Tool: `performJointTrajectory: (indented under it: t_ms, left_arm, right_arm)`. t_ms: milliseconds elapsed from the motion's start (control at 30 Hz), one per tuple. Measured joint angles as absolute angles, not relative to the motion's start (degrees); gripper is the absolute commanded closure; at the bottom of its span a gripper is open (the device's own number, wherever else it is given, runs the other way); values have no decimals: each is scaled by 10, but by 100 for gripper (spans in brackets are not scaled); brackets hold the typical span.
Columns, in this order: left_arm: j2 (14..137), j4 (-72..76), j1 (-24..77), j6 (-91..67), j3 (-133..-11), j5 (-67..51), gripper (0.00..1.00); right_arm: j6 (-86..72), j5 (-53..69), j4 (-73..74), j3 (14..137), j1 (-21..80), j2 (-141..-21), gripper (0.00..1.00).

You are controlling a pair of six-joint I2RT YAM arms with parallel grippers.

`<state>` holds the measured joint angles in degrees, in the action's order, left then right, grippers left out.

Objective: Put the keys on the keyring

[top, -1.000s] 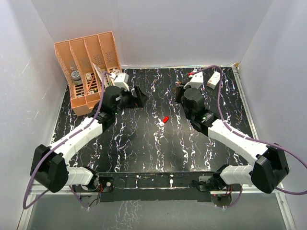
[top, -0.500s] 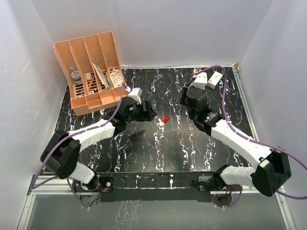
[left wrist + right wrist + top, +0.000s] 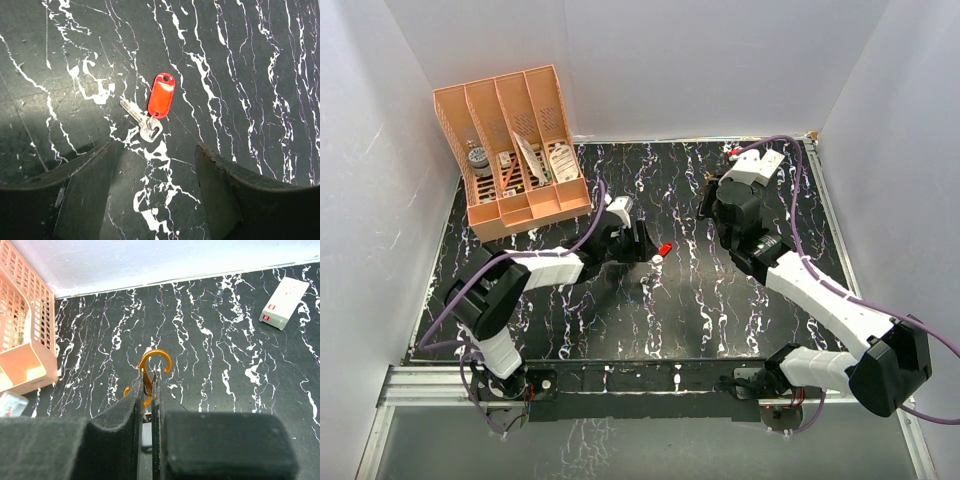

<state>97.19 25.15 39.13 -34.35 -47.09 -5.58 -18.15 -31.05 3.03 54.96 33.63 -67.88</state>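
The red key [image 3: 161, 95] tag and the silver-grey key [image 3: 142, 120] lie together flat on the black marbled table, just ahead of my left gripper [image 3: 157, 175]. That gripper is open and empty, its fingers [image 3: 85, 190] wide apart just short of the keys. From the top, the red key [image 3: 665, 248] tag and the silver key [image 3: 657, 259] sit just right of the left gripper [image 3: 642, 243]. My right gripper [image 3: 151, 390] is shut on the orange-gold keyring [image 3: 152, 365], whose hooked upper loop sticks out past the fingertips. The right gripper [image 3: 712, 200] is held over the table's far right.
A peach desk organizer [image 3: 510, 150] with small items stands at the far left corner, also seen at the left of the right wrist view [image 3: 25, 330]. A white box [image 3: 283, 302] lies at the far right. White walls enclose the table.
My left arm has swung right, from beside the organizer to just left of the keys. My right arm has shifted slightly right, still gripping the keyring.
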Motion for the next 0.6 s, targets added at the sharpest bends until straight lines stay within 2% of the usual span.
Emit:
performJointTrajectory:
  t_ms: [233,600]
  left_arm:
    - [1022,266,403,-342,-508,-61,47]
    - [1075,231,429,-310,-590,-38,50]
  right_arm:
    - [-181,-305,30,550,332,-674,100]
    - [-181,-301,30,550,327,-667,100]
